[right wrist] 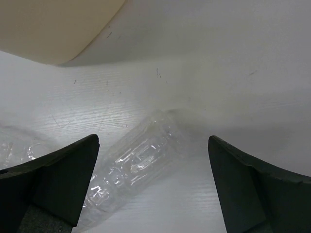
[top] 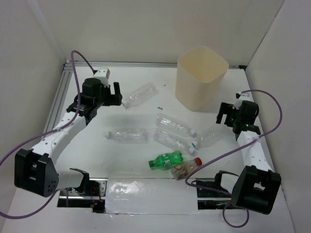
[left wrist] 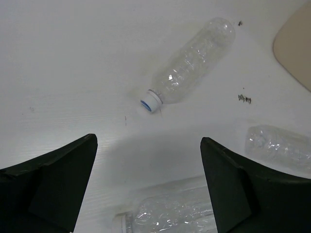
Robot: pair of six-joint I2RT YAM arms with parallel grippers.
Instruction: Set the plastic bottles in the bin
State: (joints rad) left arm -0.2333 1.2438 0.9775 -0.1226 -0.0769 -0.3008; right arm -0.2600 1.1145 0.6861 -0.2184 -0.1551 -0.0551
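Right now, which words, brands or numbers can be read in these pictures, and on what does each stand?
None can be read.
Green bottle: label too small to read.
Red-capped bottle: brownish label blurred.
Small dark marks on the table: illegible.

A capped clear bottle (left wrist: 192, 60) lies on the tabletop (left wrist: 68, 58), bin (left wrist: 296, 43) right of it, another bottle (left wrist: 279, 148) lower right, a 3rd bottle (left wrist: 170, 213) below it under the wide-spread left pincer (left wrist: 148, 141).

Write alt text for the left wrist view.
A clear, white-capped bottle lies on its side on the white table, ahead of the open left gripper. Two more clear bottles and the beige bin's edge show partly.
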